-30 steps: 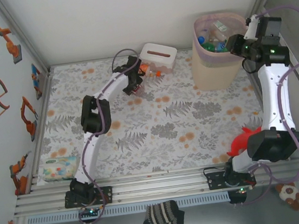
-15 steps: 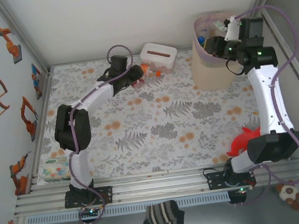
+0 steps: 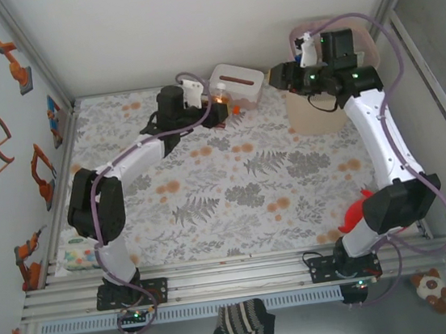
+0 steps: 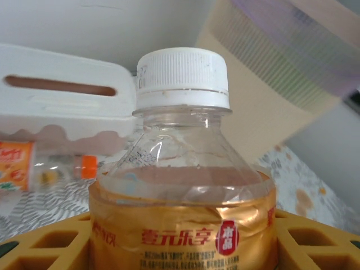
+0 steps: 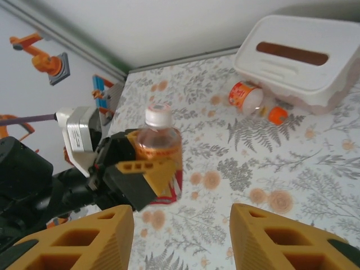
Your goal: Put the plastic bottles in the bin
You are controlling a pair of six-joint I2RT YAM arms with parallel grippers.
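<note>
Where the left gripper [image 5: 159, 164] closes its yellow fingers [image 4: 48, 247] on the held bottle [image 4: 183, 185], the left wrist view gives the clearest reading of the packaging. The bottle is clear plastic, upright, with a ribbed white cap [image 4: 183, 79]. A gold-orange label [image 4: 169, 233] carries a row of red Chinese characters and a round red badge with white characters. The finer print beneath is too small to read.

A second bottle [image 5: 250, 98] lies on its side on the fern-and-flower tablecloth [image 3: 249, 180], touching the front of the white tissue box [image 5: 292, 62]. It has an orange cap [image 5: 277, 115] and an orange-and-white label whose writing is blurred. The bin [image 3: 322, 114], beige with a pink liner folded over its rim, stands at the far right of the table, just right of the tissue box.

Arm pose, top view: the left arm runs from its base up the left side, bends at the elbow and stretches rightward, placing its gripper just in front of the tissue box. The right arm rises along the right side, and its wrist turns left at the bin's near-left rim. The right gripper [image 5: 183, 225] points across toward the held bottle, its fingers [image 5: 84, 239] partly open with nothing between them.
</note>
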